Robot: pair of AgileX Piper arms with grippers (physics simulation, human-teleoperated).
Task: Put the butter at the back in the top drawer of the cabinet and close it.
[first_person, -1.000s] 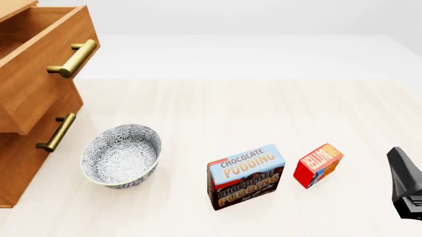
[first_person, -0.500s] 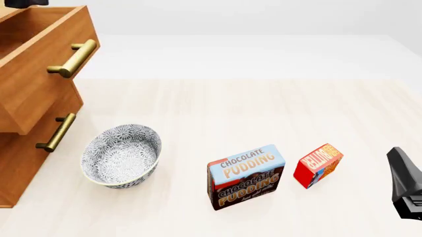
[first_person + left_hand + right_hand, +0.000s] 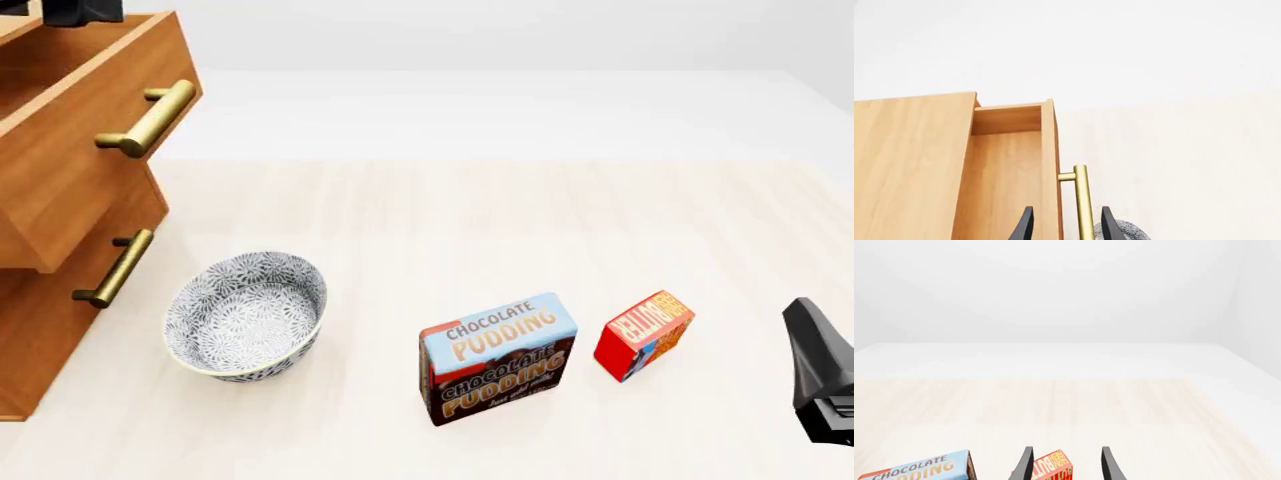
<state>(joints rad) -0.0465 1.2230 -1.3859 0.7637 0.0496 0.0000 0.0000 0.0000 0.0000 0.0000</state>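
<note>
Butter (image 3: 645, 335) box, red-orange with white lettering, stands upright; both tools spread, empty

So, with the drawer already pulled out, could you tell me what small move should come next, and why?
Probably move the left pincer further right over the open drawer. The top drawer stands open, the butter sits untouched on the table, and the right wrist view shows it between the open fingers.

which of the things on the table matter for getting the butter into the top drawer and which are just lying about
Part of the job:
butter
top drawer, already pulled open
cabinet

Just lying about:
chocolate pudding box
patterned bowl
</note>
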